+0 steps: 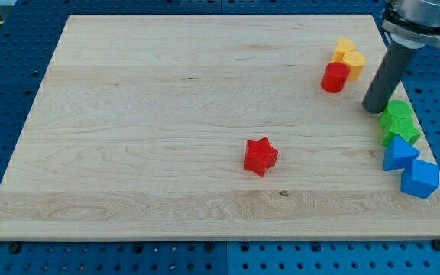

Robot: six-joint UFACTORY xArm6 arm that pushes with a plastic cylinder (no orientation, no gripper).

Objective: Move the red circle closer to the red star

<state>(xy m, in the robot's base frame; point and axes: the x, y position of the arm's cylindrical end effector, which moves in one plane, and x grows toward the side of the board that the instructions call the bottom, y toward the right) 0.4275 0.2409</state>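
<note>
Blue perforated pegboard [205, 260] lies under everything and frames the pale wooden counter [166, 92], a plain, flat, grain-lined board that fills most of the view and is bare over its whole left half. Little more of the room shows than that. The arm enters at the view's top right as a dark rod [388, 69]. It carries no claw, so there is nothing to open, close or hold, only my tip [374, 109] resting on the wood. Just to the view's right of my tip and below it, two green blocks [397, 122] and two blue blocks [409, 166] run down the counter's right edge, the nearest green one almost touching the rod. To the view's left of my tip and slightly above, near but apart, stands the red circle [334, 78], pressed against two yellow blocks [348, 55] beyond it. The red star [260, 156] sits alone, well off to the lower left of my tip. I judge my tip still has to get to the circle's far side from the star so that a push toward the lower left would carry the circle to it, away from the yellows.
</note>
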